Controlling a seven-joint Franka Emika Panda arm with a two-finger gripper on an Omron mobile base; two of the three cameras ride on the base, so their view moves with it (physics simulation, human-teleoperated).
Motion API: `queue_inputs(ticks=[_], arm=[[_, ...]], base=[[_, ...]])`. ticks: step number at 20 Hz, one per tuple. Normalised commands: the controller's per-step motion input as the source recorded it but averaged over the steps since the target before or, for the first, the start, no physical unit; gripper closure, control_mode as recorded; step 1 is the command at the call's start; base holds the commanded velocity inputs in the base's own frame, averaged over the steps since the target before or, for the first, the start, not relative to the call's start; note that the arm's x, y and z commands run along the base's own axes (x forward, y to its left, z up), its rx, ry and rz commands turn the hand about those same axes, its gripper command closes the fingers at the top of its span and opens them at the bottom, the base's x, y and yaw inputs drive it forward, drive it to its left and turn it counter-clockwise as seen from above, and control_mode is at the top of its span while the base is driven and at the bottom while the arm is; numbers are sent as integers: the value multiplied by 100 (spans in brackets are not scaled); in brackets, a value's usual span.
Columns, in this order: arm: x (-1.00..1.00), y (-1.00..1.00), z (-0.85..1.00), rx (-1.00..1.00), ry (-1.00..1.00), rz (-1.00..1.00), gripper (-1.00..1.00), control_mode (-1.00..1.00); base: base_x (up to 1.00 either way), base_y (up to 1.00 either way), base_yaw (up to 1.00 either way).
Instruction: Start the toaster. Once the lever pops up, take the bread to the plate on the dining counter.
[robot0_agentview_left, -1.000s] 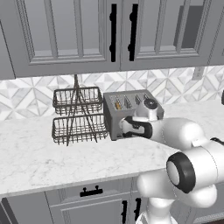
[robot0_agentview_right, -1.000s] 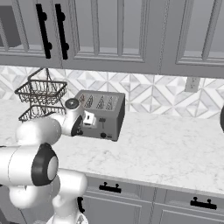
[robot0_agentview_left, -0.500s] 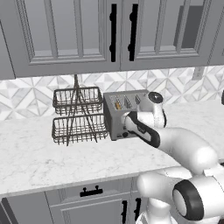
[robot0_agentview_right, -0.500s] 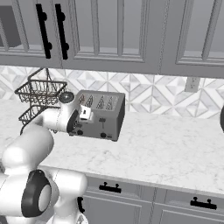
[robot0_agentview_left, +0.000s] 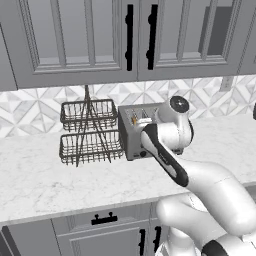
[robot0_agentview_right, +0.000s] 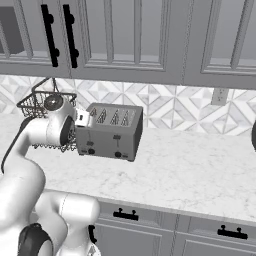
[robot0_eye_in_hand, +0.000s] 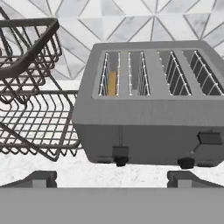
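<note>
Okay, so the toaster (robot0_eye_in_hand: 148, 118) sits on the marble desk (robot0_agentview_left: 50, 180) against the tiled wall, with the two-tier wire rack (robot0_eye_in_hand: 30, 127) right beside it at its 9 o'clock. The bread (robot0_eye_in_hand: 112, 83) is down in the slot nearest the rack. From the hand view it's mostly sunk, with just a golden edge visible.

The claw (robot0_eye_in_hand: 113, 177) is spread wide with nothing in it. It's level with the toaster's front, and the bread slot is at roughly 12 o'clock from it. The left lever (robot0_eye_in_hand: 120, 152) is dead ahead and sits at the bottom of its track, while the right lever (robot0_eye_in_hand: 210, 138) sits higher. My read is that the bread side is already pushed down, so this bit is mostly waiting for the pop.

How I'd do it:
- Keep the claw close to the front of the toaster but not touching it.
- Watch that left lever, not the right one.
- Once it pops, come in from above with the fingers either side of the slice's flat faces.
- The slots are narrow and the slice is thin, so squeeze gently and lift straight up.
- Stay off the rack wires at 9 o'clock.

The arm (robot0_agentview_left: 200, 175) reaches forward low over the desk. The forearm angles up to the wrist, and the hand points well downward at the toaster's top.
</note>
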Motion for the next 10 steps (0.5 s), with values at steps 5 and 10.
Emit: queue_inputs(ticks=[5,10], arm=[[-16,33,59,0,-23,-8,-100,-100],[17,0,2,2,-6,-11,-100,-100]], base=[[0,0,0],[0,0,0]])
